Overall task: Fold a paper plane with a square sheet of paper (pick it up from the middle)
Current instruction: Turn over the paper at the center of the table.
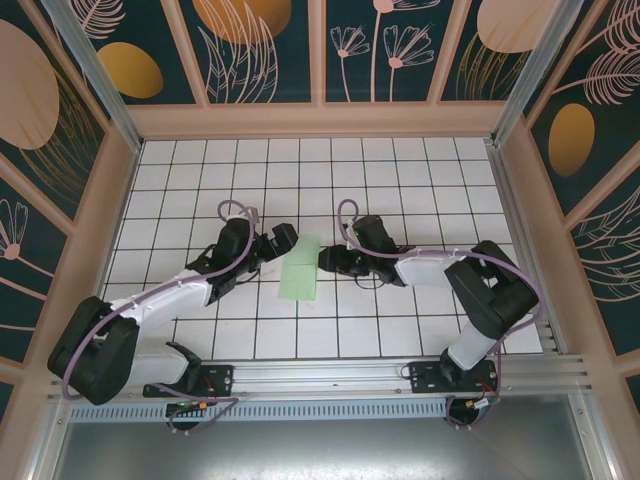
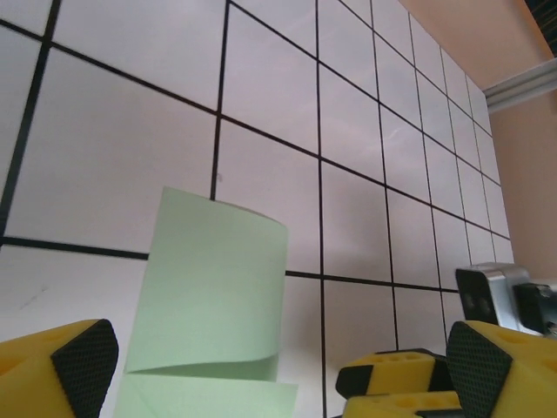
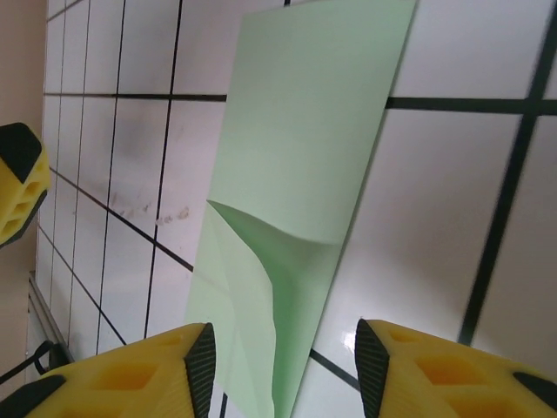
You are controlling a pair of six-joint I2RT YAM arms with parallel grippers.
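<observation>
**Square sheet of paper (image 1: 300, 268) lies folded between two parted grippers**

Folded into a narrower strip, the sheet rests flat near the middle of the gridded table (image 1: 400, 330). The left gripper (image 1: 284, 240) is just beside its left edge and the right gripper (image 1: 330, 260) just beside its right.

In the left wrist view the left gripper's jaws stand wide apart with nothing clamped. The strip lies beneath them, its upper layer bowing up off the lower one (the crease looks soft, not pressed flat). In the right wrist view the right gripper's pads (image 3: 202, 357) are parted too. The strip's near end sits between them, apparently gripped by neither.

The paper should handle as thin, light and limp, likely to sag when lifted and to skate on the smooth tiles. The raised layer offers the easiest purchase, but pulling it alone would probably undo the fold. A gentle pinch through both layers at the middle of a long edge looks safest, since a hard squeeze could dent it.
</observation>
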